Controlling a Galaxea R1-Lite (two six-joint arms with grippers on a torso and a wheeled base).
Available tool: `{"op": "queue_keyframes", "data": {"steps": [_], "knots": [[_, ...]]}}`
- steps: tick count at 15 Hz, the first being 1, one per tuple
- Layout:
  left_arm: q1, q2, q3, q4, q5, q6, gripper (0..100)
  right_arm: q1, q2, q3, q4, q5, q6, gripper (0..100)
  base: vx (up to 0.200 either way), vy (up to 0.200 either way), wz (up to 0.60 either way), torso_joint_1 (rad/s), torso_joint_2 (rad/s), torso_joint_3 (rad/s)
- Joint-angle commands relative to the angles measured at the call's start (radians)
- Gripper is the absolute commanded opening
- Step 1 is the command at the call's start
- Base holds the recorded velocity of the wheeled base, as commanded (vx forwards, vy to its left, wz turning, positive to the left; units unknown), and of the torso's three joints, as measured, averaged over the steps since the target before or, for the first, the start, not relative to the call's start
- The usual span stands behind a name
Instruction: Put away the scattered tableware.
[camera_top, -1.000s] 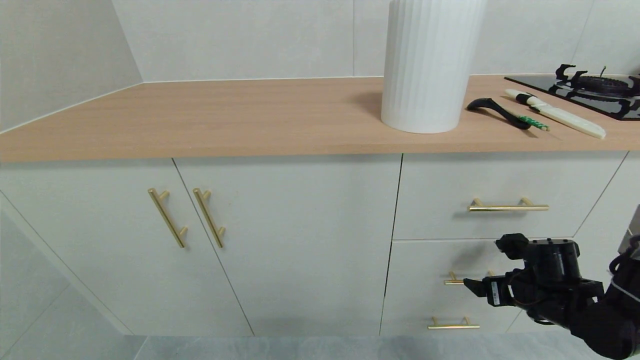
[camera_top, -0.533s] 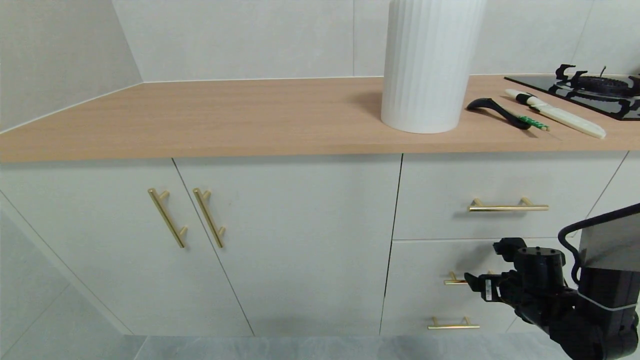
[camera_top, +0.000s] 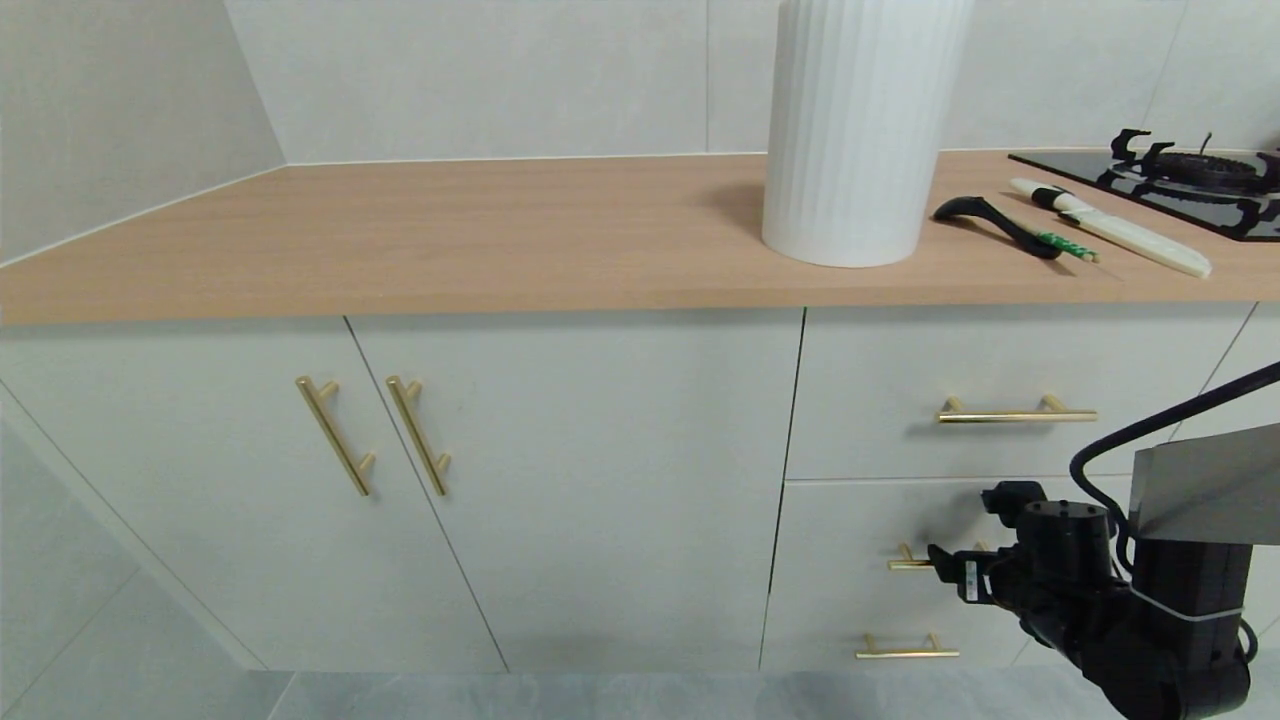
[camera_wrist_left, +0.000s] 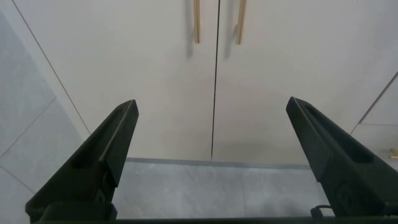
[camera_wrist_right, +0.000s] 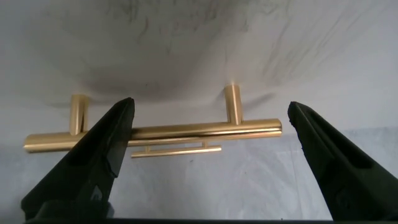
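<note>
Right gripper (camera_top: 972, 528) has edged closer to the middle drawer handle (camera_wrist_right: 155, 132). Its fingers (camera_wrist_right: 102, 149) are apart with the handle framed between them, seemingly untouched. Left gripper (camera_wrist_left: 211, 109) is likewise spread.

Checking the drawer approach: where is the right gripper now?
Low on the robot's right in the head view, the right gripper is at the middle drawer's gold handle, fingers open, below the top drawer.

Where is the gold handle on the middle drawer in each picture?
Head view: the middle drawer handle is low on the right, partly behind the right gripper.
Right wrist view: the middle drawer handle is the gold bar between the open fingers.
Left wrist view: this one faces the two cupboard door handles instead.
Shared landmark: the bottom drawer handle, the next one down.
</note>
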Motion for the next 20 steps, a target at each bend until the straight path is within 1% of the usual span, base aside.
{"op": "queue_keyframes", "data": {"steps": [1,5,7,9,10,12,13,14,15,16,17,19,20], "knots": [[0.000,0.001,0.000,-0.001,0.000,0.000,100,0.000,0.013,-0.001,0.002,-0.003,-0.002,100,0.000,0.000,0.00,0.000,0.00,0.000],[0.000,0.001,0.000,-0.001,0.000,0.000,100,0.000,-0.036,0.053,0.030,0.007,-0.009,100,0.000,0.000,0.00,0.000,0.00,0.000],[0.000,0.001,0.000,-0.001,0.000,0.000,100,0.000,-0.144,0.089,0.136,0.013,-0.057,100,0.000,0.000,0.00,0.000,0.00,0.000],[0.000,0.001,0.000,-0.001,0.000,0.000,100,0.000,-0.343,0.095,0.344,0.054,-0.069,100,0.000,0.000,0.00,0.000,0.00,0.000],[0.000,0.001,0.000,-0.001,0.000,0.000,100,0.002,-0.483,0.088,0.490,0.083,-0.069,100,0.000,0.000,0.00,0.000,0.00,0.000],[0.000,0.001,0.000,-0.001,0.000,0.000,100,0.014,-0.783,-0.001,0.889,0.154,-0.068,100,0.000,0.000,0.00,0.000,0.00,0.000],[0.000,0.001,0.000,-0.001,0.000,0.000,100,0.023,-0.903,-0.063,1.064,0.194,-0.065,100,0.000,0.000,0.00,0.000,0.00,0.000],[0.000,0.001,0.000,-0.001,0.000,0.000,100,0.023,-0.967,-0.098,1.150,0.215,-0.065,100,0.000,0.000,0.00,0.000,0.00,0.000],[0.000,0.001,0.000,-0.001,0.000,0.000,100,0.023,-1.041,-0.127,1.205,0.235,-0.063,100,0.000,0.000,0.00,0.000,0.00,0.000],[0.000,0.001,0.000,-0.001,0.000,0.000,100,0.025,-1.046,-0.128,1.192,0.235,-0.060,100,0.000,0.000,0.00,0.000,0.00,0.000],[0.000,0.001,0.000,-0.001,0.000,0.000,100,0.025,-1.029,-0.124,1.151,0.235,-0.051,100,0.000,0.000,0.00,0.000,0.00,0.000],[0.000,0.001,0.000,-0.001,0.000,0.000,100,0.023,-0.938,-0.102,1.047,0.227,-0.022,100,0.000,0.000,0.00,0.000,0.00,0.000],[0.000,0.001,0.000,-0.001,0.000,0.000,100,0.025,-0.862,-0.073,0.959,0.226,-0.018,100,0.000,0.000,0.00,0.000,0.00,0.000]]}}
